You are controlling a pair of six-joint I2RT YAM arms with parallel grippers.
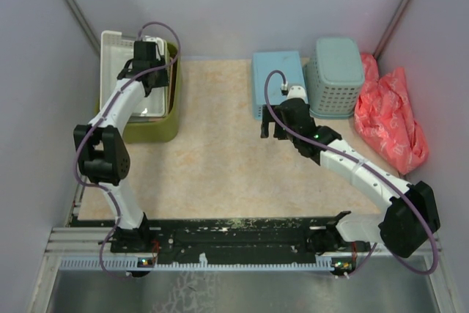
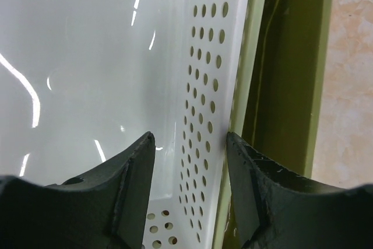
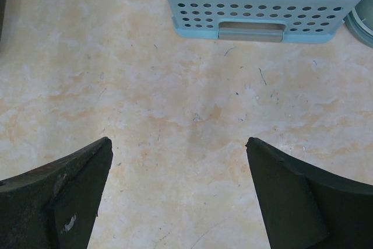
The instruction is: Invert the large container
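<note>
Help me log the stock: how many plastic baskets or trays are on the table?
4. An olive-green tub at the left; a white perforated tray nested inside it; a light blue basket right of centre; a teal basket beside that. Others may be nested unseen.

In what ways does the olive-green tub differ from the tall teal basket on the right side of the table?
Colour: the large container is olive green, the teal basket is pale blue-green. Pose: the large container stands open side up with a white tray inside it, while the teal basket stands base up. Size: the large container covers more of the table than the teal basket. Both sit near the far wall.
</note>
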